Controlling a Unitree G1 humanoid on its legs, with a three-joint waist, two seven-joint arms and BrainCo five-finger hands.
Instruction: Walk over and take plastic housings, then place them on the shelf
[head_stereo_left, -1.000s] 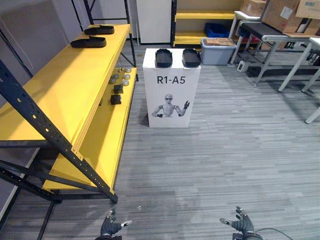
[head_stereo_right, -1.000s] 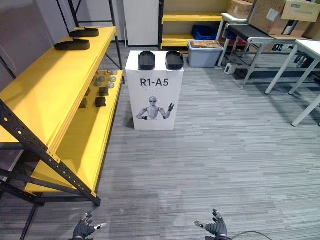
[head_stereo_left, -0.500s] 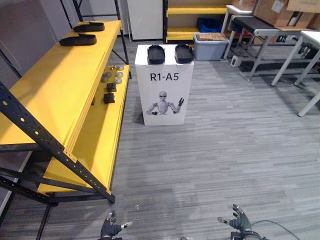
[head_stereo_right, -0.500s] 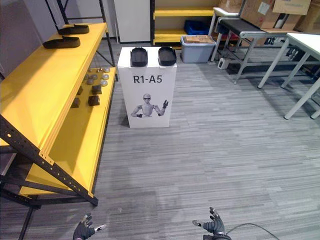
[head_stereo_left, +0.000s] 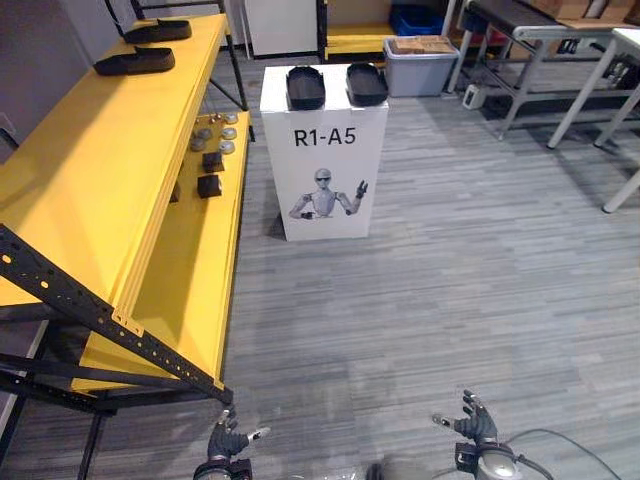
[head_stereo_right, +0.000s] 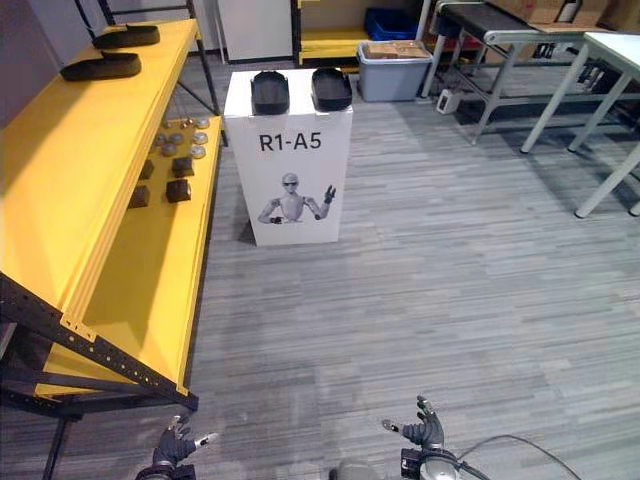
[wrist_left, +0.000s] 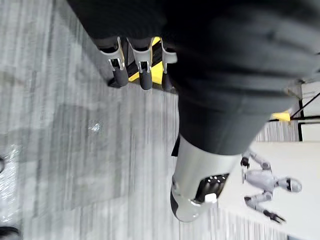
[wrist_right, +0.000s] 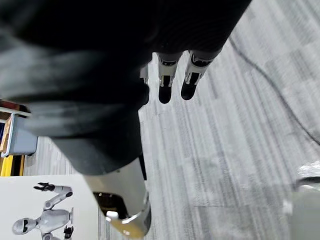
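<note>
Two black housings (head_stereo_left: 305, 87) lie side by side on top of the white box (head_stereo_left: 323, 170); the yellow shelf (head_stereo_left: 90, 190), left of the box, carries two more; left hand (head_stereo_left: 226, 440) and right hand (head_stereo_left: 476, 424) hang well short of the box, fingers spread wide, empty.

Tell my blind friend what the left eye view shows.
Two black housings sit on a white box across the grey floor, beside a yellow shelf holding two more. The left hand and right hand hang open, empty.
</note>
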